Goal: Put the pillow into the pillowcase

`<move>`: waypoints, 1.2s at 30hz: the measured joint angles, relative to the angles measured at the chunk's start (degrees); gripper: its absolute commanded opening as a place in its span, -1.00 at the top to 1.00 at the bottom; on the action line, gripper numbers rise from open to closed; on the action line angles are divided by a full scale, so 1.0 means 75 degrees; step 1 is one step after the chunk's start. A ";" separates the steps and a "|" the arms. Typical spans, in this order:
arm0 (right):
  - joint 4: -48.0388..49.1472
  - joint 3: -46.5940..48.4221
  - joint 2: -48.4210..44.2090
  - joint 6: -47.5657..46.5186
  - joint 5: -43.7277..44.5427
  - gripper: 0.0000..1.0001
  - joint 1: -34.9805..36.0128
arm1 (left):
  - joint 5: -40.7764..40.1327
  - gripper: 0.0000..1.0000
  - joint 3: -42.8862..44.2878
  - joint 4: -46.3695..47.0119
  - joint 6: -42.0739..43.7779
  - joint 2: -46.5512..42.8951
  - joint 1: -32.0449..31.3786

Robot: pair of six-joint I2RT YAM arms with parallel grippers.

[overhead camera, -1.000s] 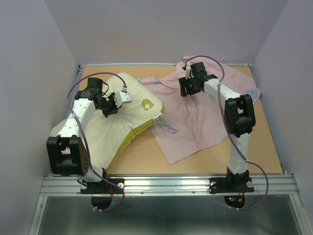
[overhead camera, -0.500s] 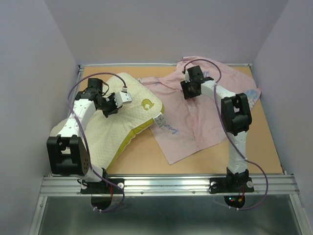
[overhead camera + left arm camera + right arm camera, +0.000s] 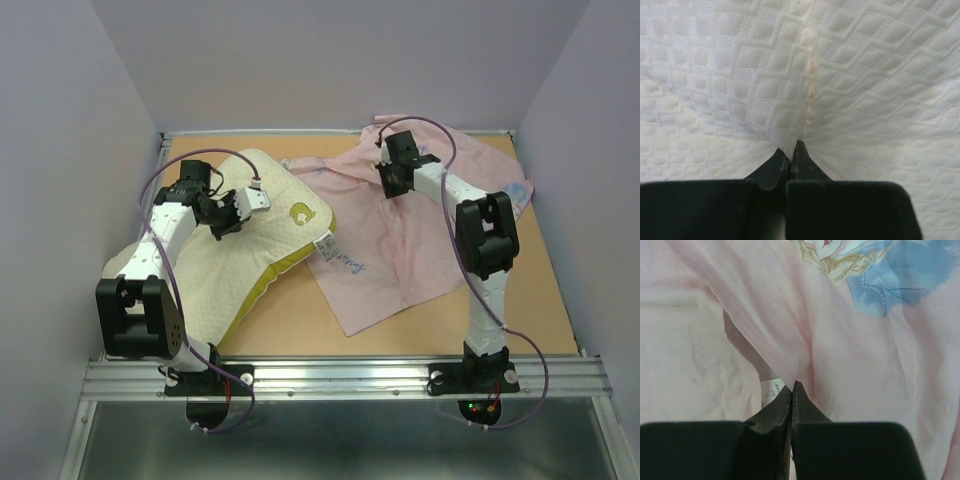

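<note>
Your left end effector [image 3: 792, 150] pinches the thick cream-white dotted pillow [image 3: 265, 235] on the left of the bench [image 3: 540, 300], while your right end effector [image 3: 792, 389] pinches the thin pale pink pillowcase [image 3: 390, 250], which touches the pillow's right corner.

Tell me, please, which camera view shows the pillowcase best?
The top external view: there the pillowcase lies spread out on the table, pink and nearly whole. The right wrist view shows only a close patch of the pillowcase, with a seam and some print. The left wrist view shows none of it, only the pillow.
</note>
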 measured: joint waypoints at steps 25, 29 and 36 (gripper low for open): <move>-0.0221 -0.1265 -0.3008 -0.0207 -0.2151 0.99 0.0000 | 0.0265 1.00 0.0472 -0.0513 0.1075 0.0629 -0.4351; -0.0271 -0.1644 -0.3343 -0.0262 -0.2323 0.99 0.0000 | 0.0329 1.00 0.0962 -0.0493 0.0970 0.1411 -0.4599; -0.0393 -0.2369 -0.4409 -0.0507 -0.2352 0.99 0.0000 | 0.0087 1.00 0.2906 -0.0326 0.0446 0.3086 -0.4162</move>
